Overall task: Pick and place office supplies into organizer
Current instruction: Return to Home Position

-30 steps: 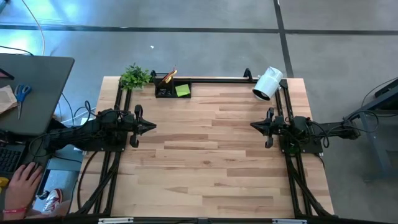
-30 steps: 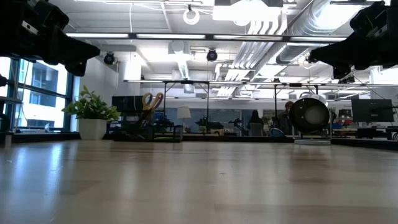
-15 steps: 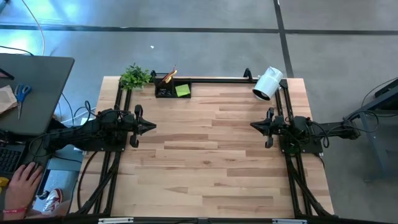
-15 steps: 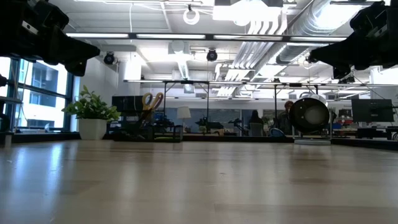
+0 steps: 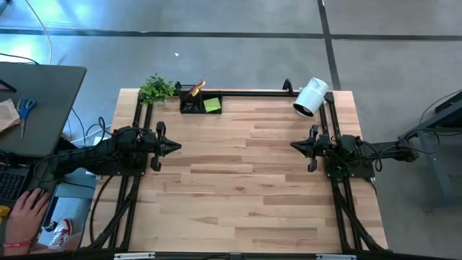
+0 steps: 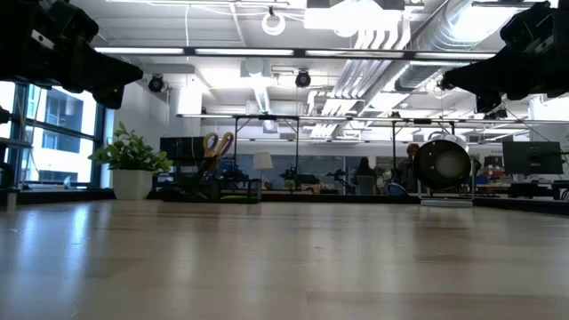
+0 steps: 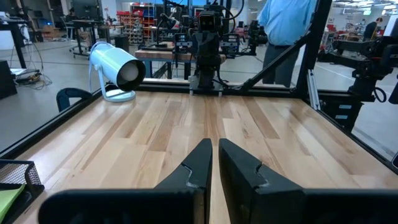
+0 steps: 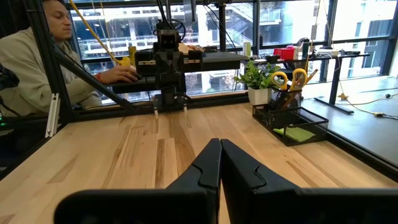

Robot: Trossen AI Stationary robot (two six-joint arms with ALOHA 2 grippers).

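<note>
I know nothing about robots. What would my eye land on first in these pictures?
Two dark claws, the left gripper and the right gripper, both shut, point at each other across a pale wooden table from its side edges. At the far edge, a black mesh organizer holds a lime-green sticky-note pad and yellow-handled scissors. A white cylinder sits near the far right corner.

Black jointed arms [image 5: 101,153], tapered gripper fingers [image 7: 196,167]
</note>
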